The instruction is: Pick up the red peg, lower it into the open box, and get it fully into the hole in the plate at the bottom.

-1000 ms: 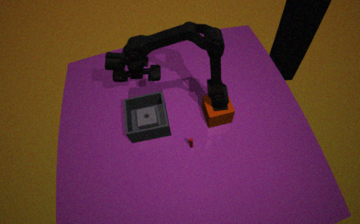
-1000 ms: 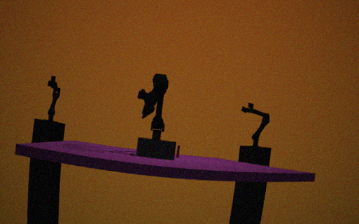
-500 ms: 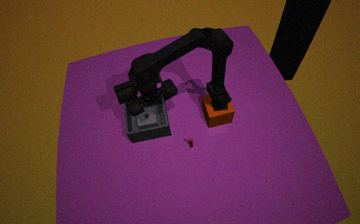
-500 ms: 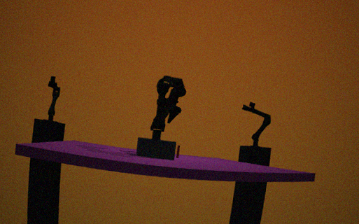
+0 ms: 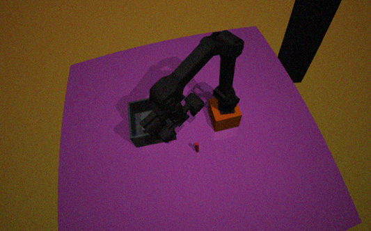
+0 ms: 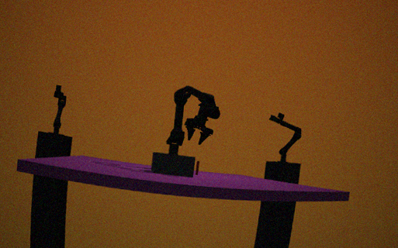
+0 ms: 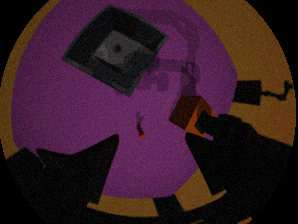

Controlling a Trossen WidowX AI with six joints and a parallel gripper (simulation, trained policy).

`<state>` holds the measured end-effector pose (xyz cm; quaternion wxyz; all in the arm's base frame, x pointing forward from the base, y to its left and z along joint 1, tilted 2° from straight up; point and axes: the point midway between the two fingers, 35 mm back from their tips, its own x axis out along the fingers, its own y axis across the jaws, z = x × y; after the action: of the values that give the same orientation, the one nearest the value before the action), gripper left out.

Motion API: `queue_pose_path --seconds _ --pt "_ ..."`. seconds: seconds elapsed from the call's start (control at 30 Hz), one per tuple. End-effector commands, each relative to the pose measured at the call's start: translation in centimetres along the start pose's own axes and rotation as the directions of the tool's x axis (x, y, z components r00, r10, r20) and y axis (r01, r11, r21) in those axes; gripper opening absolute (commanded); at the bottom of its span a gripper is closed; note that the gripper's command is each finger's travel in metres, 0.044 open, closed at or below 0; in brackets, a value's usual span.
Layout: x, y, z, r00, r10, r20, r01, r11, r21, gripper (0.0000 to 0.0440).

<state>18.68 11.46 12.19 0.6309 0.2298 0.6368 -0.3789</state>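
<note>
The red peg (image 5: 196,147) (image 6: 197,167) (image 7: 140,131) stands upright on the purple table, a short way from the box. The open grey box (image 5: 137,142) (image 6: 173,164) (image 7: 95,76) has a light plate (image 7: 105,54) at its bottom, with a dark hole at the plate's middle. My gripper (image 6: 194,141) (image 7: 153,137) is open and empty, its fingers wide apart and pointing down. It hangs well above the peg and table. In the wrist view the peg shows between the fingertips, nearer the left one. The arm hides part of the box in the top view.
The arm's orange base block (image 5: 226,123) (image 7: 185,114) stands beside the peg and box. The purple table (image 5: 191,200) (image 6: 244,184) ends in open edges. Two dark pedestals (image 6: 53,146) (image 6: 282,172) carrying small arms stand beyond the table.
</note>
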Motion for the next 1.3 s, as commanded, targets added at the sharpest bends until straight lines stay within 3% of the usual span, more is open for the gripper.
queue_pose_path --seconds 0.0,0.47,1.13,1.2,1.27 --pt "0.9 -0.6 -1.5 0.999 -0.044 -0.012 0.044 0.998 -0.034 0.044" --pt "5.0 -0.5 -4.8 0.995 -0.097 -0.018 0.093 0.983 -0.157 0.044" --pt "13.2 2.1 -5.9 1.0 -0.007 -0.022 0.002 0.978 -0.206 0.0439" --pt "13.8 2.2 -5.9 1.0 -0.004 -0.022 -0.001 0.978 -0.211 0.0429" --pt "14.4 2.2 -5.9 1.0 -0.007 -0.023 0.002 0.977 -0.213 0.0392"
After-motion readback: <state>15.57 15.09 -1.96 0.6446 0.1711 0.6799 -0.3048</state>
